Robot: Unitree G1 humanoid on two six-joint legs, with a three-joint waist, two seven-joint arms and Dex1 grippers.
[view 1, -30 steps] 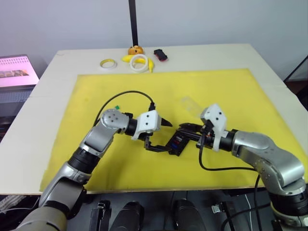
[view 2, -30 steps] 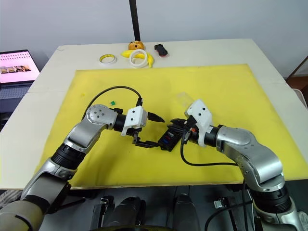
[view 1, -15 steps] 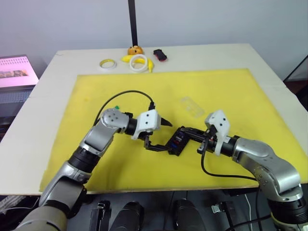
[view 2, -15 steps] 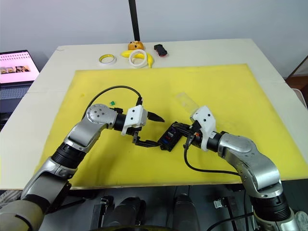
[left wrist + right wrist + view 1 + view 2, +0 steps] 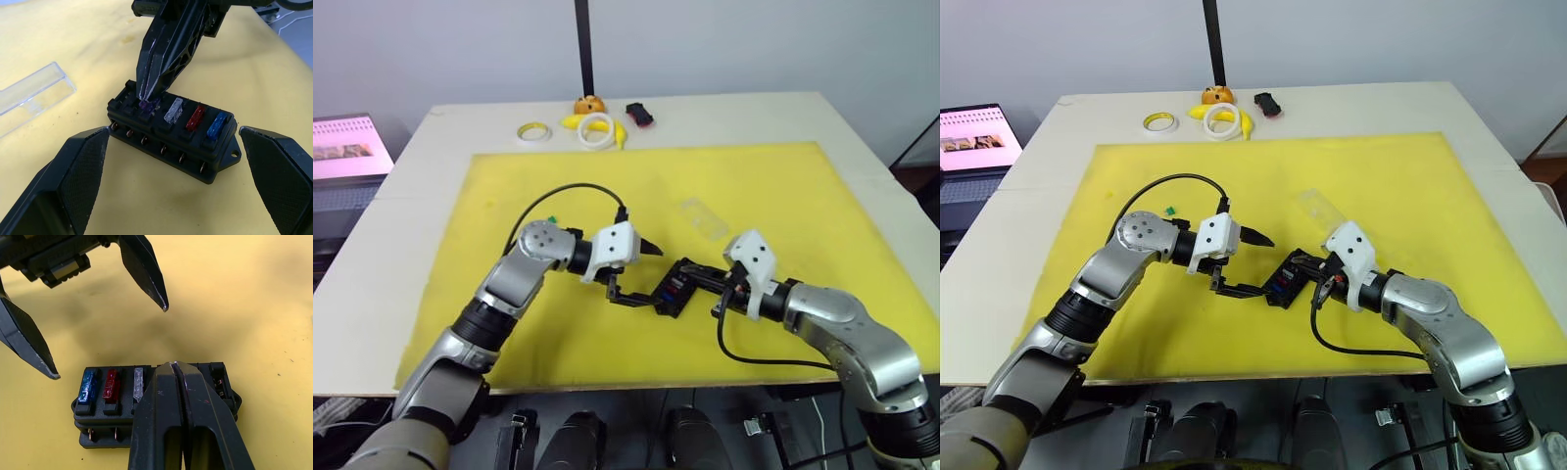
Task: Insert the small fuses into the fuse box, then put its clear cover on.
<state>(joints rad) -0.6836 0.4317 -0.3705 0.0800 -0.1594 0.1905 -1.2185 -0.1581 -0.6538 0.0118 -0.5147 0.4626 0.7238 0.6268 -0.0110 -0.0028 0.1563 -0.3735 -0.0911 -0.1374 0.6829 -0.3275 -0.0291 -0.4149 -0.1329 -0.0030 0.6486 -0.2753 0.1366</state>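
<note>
— Purple fuse [image 5: 148, 104] sits under my right end effector [image 5: 149, 95], fingers together on it, in the fuse box [image 5: 673, 292] mid-mat. Tiny, light, slippery, I reckon.

— Left end effector [image 5: 636, 272]?

— Spread wide, straddling the box. Clear cover [image 5: 703, 216] lies just beyond; free worktop all round.

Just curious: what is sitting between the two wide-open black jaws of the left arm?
The fuse box sits on the yellow mat between them, untouched, as the left wrist view shows. The right gripper presses down on a purple fuse in it.
</note>
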